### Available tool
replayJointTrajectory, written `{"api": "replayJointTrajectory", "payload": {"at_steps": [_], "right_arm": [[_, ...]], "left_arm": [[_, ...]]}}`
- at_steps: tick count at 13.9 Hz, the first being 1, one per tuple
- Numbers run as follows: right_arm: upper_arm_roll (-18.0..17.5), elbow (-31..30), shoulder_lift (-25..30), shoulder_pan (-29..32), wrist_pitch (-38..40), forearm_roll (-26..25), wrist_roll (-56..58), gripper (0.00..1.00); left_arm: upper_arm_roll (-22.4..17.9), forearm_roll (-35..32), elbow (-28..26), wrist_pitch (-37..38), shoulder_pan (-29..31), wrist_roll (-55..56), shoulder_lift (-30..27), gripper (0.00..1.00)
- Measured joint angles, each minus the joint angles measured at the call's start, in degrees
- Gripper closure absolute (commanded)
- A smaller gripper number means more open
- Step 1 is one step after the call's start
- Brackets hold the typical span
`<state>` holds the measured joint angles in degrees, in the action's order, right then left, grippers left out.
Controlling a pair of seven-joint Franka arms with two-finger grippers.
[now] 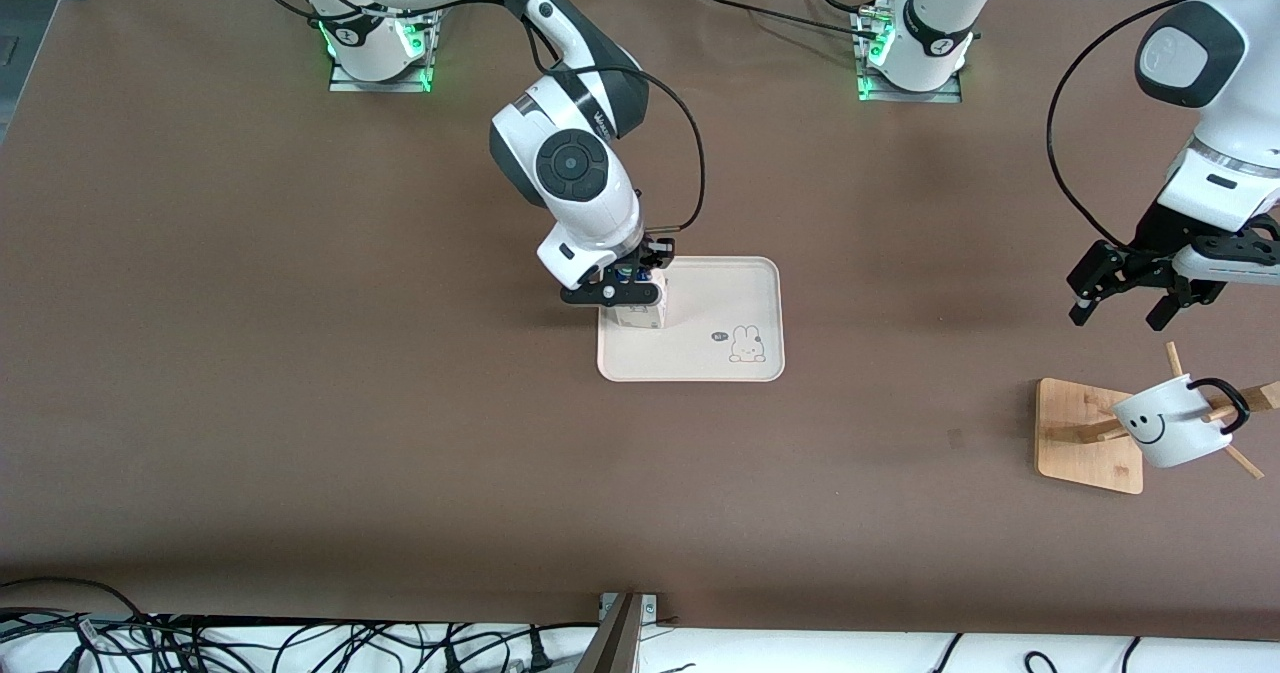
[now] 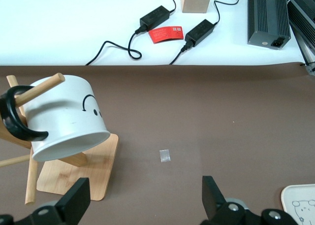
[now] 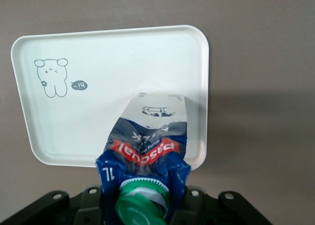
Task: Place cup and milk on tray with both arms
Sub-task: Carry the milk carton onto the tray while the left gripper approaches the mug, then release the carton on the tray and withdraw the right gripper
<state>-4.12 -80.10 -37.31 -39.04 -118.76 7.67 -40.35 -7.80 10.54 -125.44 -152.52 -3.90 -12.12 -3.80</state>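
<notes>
**Q:** Where's the milk sitting?

**A:** I've got the milk (image 1: 640,310) upright on the tray (image 1: 720,288), at the edge toward the right arm's end of the table. The right gripper (image 1: 622,291) is opening at its top. Most of the tray's floor is bare around the rabbit drawing (image 1: 745,344).

**Q:** And the cup?

**A:** The cup (image 1: 1172,421) hangs tilted on a peg of the wooden rack (image 1: 1085,433), well apart from the tray, toward the left arm's end. My left gripper (image 1: 1125,305) hovers over the table beside the rack, fingers spread, holding nothing.
</notes>
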Motion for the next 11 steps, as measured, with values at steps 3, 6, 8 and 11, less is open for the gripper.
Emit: {"api": "replayJointTrajectory", "payload": {"at_steps": [3, 6, 8, 11], "right_arm": [[0.07, 0.02, -0.22, 0.01, -1.22, -0.01, -0.89, 0.0], [0.31, 1.29, -0.26, 0.1, -1.88, -0.01, -3.55, 0.0], [0.44, 3.62, -0.12, 0.18, -1.84, -0.01, -5.03, 0.0], [2.07, 6.71, 2.24, 0.73, 1.18, -0.14, -5.75, 0.0]], "left_arm": [[-0.01, 0.16, -2.95, -8.64, 0.0, 0.01, 0.86, 0.0], [0.23, 0.16, -4.12, -16.97, 0.0, 0.01, 3.67, 0.0], [0.74, 0.16, -4.83, -21.76, -0.04, 0.04, 5.96, 0.0], [1.42, 0.16, -7.26, -29.32, -0.17, 0.05, 8.4, 0.0]]}}
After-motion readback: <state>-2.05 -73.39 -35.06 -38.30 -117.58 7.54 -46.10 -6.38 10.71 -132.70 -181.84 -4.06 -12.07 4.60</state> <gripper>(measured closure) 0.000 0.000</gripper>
